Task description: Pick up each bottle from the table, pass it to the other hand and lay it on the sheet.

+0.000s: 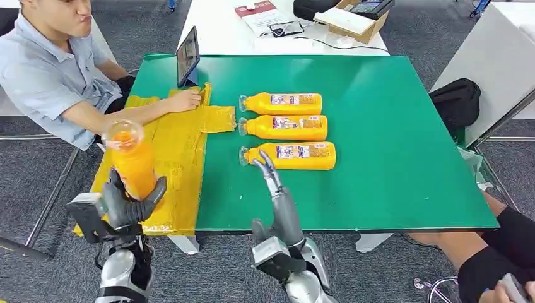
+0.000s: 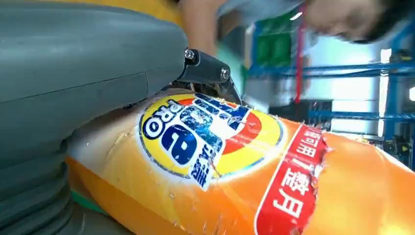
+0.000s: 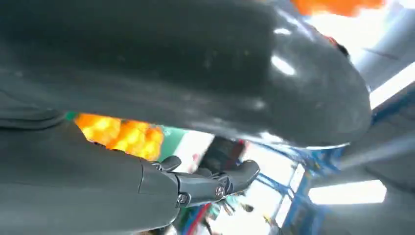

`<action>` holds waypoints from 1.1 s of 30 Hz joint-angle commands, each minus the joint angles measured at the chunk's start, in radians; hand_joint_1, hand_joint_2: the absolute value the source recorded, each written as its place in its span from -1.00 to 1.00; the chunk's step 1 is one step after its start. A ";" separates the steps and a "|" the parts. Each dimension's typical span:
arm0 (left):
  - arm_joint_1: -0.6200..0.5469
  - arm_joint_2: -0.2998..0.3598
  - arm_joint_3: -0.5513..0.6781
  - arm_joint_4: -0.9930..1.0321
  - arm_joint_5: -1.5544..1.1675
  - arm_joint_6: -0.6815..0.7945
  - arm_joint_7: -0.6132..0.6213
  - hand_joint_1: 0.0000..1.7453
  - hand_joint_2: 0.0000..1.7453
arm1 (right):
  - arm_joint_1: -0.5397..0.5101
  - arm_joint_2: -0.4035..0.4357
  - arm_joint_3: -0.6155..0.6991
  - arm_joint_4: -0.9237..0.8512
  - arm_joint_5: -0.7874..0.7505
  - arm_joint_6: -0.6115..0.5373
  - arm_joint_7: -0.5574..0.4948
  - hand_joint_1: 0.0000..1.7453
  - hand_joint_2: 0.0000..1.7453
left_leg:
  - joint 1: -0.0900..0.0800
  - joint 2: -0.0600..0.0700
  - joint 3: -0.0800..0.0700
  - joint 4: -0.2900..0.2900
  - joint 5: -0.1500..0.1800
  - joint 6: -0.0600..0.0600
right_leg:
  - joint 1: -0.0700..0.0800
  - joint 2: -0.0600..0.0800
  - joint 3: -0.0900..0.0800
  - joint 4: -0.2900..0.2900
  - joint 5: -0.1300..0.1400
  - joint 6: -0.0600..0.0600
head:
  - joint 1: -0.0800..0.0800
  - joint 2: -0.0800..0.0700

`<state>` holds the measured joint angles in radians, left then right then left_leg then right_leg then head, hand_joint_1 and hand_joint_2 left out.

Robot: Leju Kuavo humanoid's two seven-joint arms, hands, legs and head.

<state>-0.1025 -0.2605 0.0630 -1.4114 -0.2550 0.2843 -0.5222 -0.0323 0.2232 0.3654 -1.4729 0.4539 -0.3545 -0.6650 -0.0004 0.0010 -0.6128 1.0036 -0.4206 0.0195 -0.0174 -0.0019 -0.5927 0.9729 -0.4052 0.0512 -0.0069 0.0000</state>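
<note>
My left hand (image 1: 129, 203) grips an orange bottle (image 1: 130, 160), held upright over the yellow sheet (image 1: 180, 148) at the table's left edge. Up close, the bottle's label (image 2: 205, 137) sits against my left hand's grey thumb (image 2: 73, 73). Three more orange bottles lie in a row on the green table (image 1: 391, 145): far (image 1: 284, 103), middle (image 1: 285, 127) and near (image 1: 291, 155). My right hand (image 1: 277, 196) is open, its fingers (image 1: 266, 165) stretched out towards the near bottle's cap end. In the right wrist view the dark fingers (image 3: 210, 183) hold nothing.
A person sits at the left with a hand (image 1: 184, 100) on the sheet. A tablet (image 1: 188, 57) stands at the table's back left. A white table behind carries a box (image 1: 353, 19) and papers. A black bag (image 1: 455, 101) sits to the right.
</note>
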 commanded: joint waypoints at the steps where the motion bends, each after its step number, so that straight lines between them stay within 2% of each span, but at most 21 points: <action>1: -0.155 0.091 0.021 0.218 -0.184 0.113 0.004 1.00 1.00 | 0.010 -0.035 -0.086 -0.139 -0.106 -0.143 -0.033 -1.00 -1.00 | 0.001 -0.003 0.003 -0.001 0.000 -0.001 | 0.001 -0.003 0.004 0.000 -0.001 -0.002 | 0.000 0.000; 2: -0.158 0.094 0.022 0.223 -0.183 0.111 0.004 1.00 1.00 | 0.011 -0.038 -0.087 -0.141 -0.109 -0.142 -0.033 -1.00 -1.00 | 0.000 -0.002 0.002 -0.001 0.000 -0.001 | 0.000 -0.002 0.003 0.000 -0.001 -0.002 | 0.000 0.000; 6: -0.225 0.185 -0.019 0.385 -0.448 0.217 0.088 1.00 1.00 | 0.021 -0.019 -0.120 -0.134 -0.138 -0.117 -0.033 -1.00 -1.00 | 0.000 -0.002 0.003 -0.001 0.000 -0.001 | 0.001 -0.002 0.004 -0.001 -0.001 -0.002 | 0.000 0.000; 12: -0.289 0.274 -0.071 0.605 -0.698 0.206 0.179 1.00 1.00 | 0.013 -0.014 -0.133 -0.081 -0.172 -0.066 -0.030 -1.00 -1.00 | 0.001 -0.001 0.004 -0.002 0.000 -0.001 | 0.001 -0.001 0.004 -0.001 0.000 -0.001 | 0.000 0.000; 16: -0.312 0.288 -0.050 0.692 -0.708 0.171 0.177 1.00 1.00 | 0.002 -0.012 -0.140 -0.062 -0.177 -0.048 -0.028 -1.00 -1.00 | 0.001 0.001 0.006 -0.002 -0.001 -0.002 | 0.001 0.000 0.006 -0.001 -0.001 -0.002 | 0.000 0.000; 22: -0.315 0.293 -0.049 0.703 -0.714 0.166 0.180 1.00 1.00 | 0.000 -0.011 -0.140 -0.059 -0.177 -0.046 -0.027 -1.00 -1.00 | 0.001 0.000 0.002 -0.001 0.000 -0.001 | 0.001 0.000 0.002 0.000 0.000 -0.001 | 0.000 0.000; 30: -0.330 0.302 -0.059 0.749 -0.744 0.122 0.194 1.00 1.00 | -0.017 -0.026 -0.126 -0.042 -0.157 -0.025 -0.026 -1.00 -1.00 | 0.001 0.001 0.005 -0.001 -0.001 -0.002 | 0.001 0.001 0.005 0.000 0.000 -0.002 | 0.000 0.000; 31: -0.334 0.304 -0.061 0.765 -0.752 0.121 0.198 0.96 1.00 | -0.022 -0.028 -0.126 -0.032 -0.151 -0.019 -0.019 -1.00 -1.00 | 0.001 0.001 0.004 -0.001 0.000 -0.001 | 0.001 0.001 0.004 -0.001 0.000 -0.001 | 0.000 0.000; 32: -0.336 0.303 -0.056 0.782 -0.752 0.119 0.200 0.78 1.00 | -0.029 -0.027 -0.128 -0.019 -0.155 -0.005 -0.008 -1.00 -1.00 | 0.001 0.001 0.006 -0.001 -0.001 -0.002 | 0.002 0.001 0.006 0.000 -0.001 -0.002 | 0.000 0.000; 33: -0.334 0.301 -0.055 0.787 -0.752 0.123 0.198 0.14 1.00 | -0.032 -0.027 -0.130 -0.011 -0.152 -0.003 -0.007 -1.00 -1.00 | 0.001 0.002 0.006 -0.001 -0.001 -0.002 | 0.001 0.002 0.005 0.000 0.000 -0.002 | 0.000 0.000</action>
<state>-0.3924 0.0145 0.0298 -0.7938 -0.9896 0.4345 -0.3376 -0.0065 0.2117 0.2571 -1.5839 0.2846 -0.3876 -0.6916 -0.0001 0.0012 -0.6106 1.0034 -0.4201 0.0190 -0.0172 -0.0018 -0.5905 0.9735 -0.4049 0.0513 -0.0069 0.0000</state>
